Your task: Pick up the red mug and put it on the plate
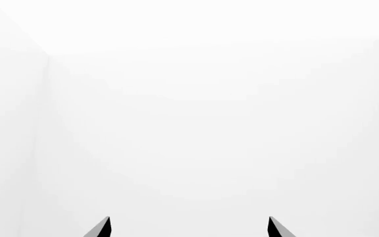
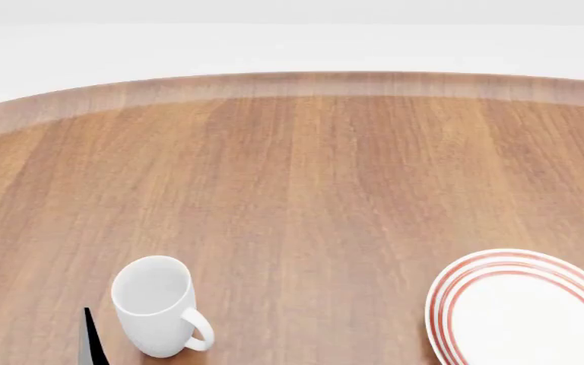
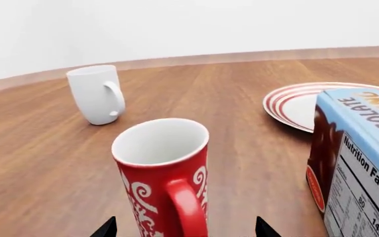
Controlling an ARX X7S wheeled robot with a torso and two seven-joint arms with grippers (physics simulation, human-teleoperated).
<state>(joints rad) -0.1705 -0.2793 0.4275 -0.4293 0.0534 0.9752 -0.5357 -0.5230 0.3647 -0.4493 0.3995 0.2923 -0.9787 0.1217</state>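
The red mug (image 3: 166, 182) with white swirls stands upright on the wooden table, its handle turned towards the camera. It sits between the spread fingertips of my right gripper (image 3: 184, 229), which is open around it without touching. The plate (image 3: 303, 104) with red rings lies beyond it, partly behind a box; it also shows in the head view (image 2: 531, 308) at the lower right. The red mug is out of the head view. My left gripper (image 1: 188, 228) is open and empty, facing only a blank white surface. A dark finger (image 2: 89, 338) shows at the head view's lower left.
A plain white mug (image 3: 96, 94) stands upright on the round wooden table (image 2: 303, 175); it also shows in the head view (image 2: 158, 304). A blue chocolate box (image 3: 360, 163) stands close beside the red mug, in front of the plate.
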